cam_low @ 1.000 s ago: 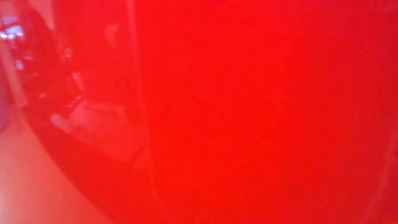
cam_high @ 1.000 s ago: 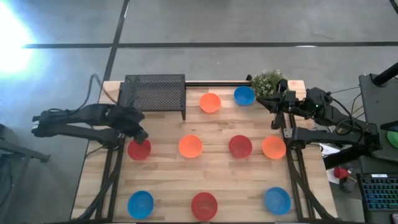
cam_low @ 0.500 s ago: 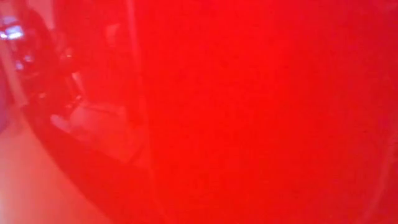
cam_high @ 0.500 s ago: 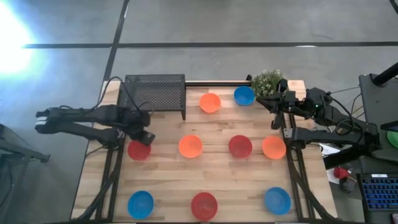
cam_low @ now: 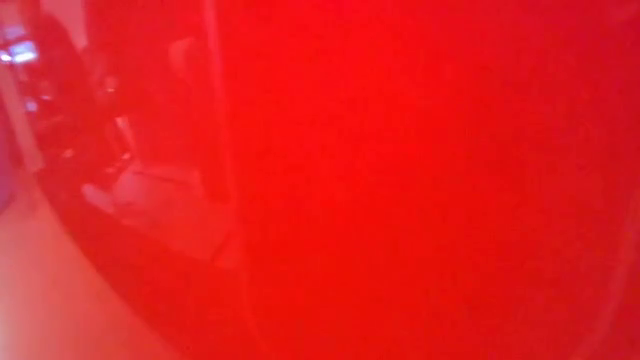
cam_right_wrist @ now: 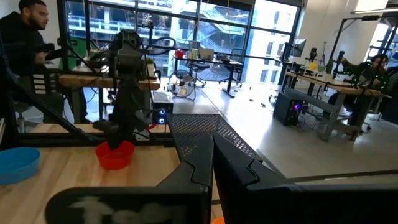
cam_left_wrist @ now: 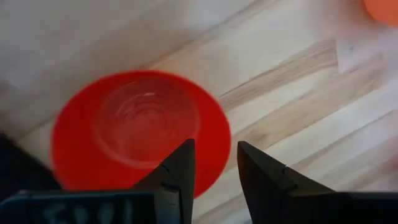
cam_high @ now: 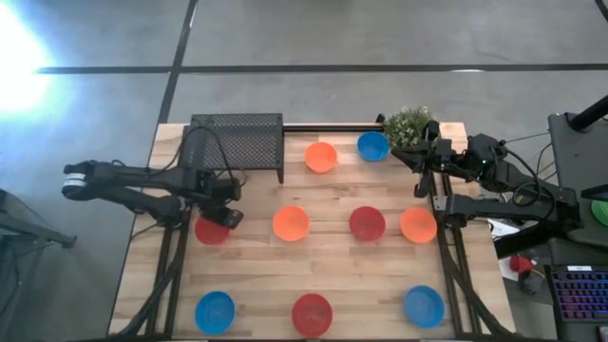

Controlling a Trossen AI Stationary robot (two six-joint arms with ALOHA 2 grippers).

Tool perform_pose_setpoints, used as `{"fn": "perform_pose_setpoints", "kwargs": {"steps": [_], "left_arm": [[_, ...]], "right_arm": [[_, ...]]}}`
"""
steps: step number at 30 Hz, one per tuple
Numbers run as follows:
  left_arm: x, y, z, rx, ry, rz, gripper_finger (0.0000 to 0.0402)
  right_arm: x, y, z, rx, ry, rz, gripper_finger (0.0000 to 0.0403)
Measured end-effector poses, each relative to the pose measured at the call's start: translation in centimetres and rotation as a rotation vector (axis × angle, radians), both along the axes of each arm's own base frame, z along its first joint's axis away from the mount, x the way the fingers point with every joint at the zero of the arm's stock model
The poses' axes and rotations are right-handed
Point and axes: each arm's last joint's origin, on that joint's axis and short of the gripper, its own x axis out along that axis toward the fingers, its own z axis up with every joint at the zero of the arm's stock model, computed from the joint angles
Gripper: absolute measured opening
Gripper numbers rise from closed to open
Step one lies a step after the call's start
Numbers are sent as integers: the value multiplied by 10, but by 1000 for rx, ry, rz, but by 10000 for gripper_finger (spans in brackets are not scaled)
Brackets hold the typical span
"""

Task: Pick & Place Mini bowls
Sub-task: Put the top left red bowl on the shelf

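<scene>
High view puts my left gripper right over the red mini bowl at the table's left-middle, fingers slightly apart astride its near rim; right gripper waits far off.

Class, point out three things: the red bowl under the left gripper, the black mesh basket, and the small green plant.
red bowl (cam_left_wrist: 134,124), left wrist view, the inside bottom.
black mesh basket (cam_high: 236,142), high view, middle of its mesh top.
green plant (cam_high: 407,123), high view, middle of its leaves.
</scene>
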Motion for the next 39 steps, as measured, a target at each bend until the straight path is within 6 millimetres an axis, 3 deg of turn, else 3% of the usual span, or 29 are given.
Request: {"fn": "perform_pose_setpoints", "kwargs": {"steps": [11,25,29,33,39], "left_arm": [[10,0,-28,-30,22,21,110],[21,0,-46,-40,96,-3,109],[23,-1,-50,-80,109,-59,81],[23,-1,-52,-91,128,-75,16],[25,-1,-39,-78,126,-77,3]], "right_arm": [[0,0,0,3,0,-1,8],[0,0,0,3,0,-1,8],[0,0,0,1,1,-1,8],[0,0,0,0,1,-1,8],[0,0,0,0,1,-1,8]]}}
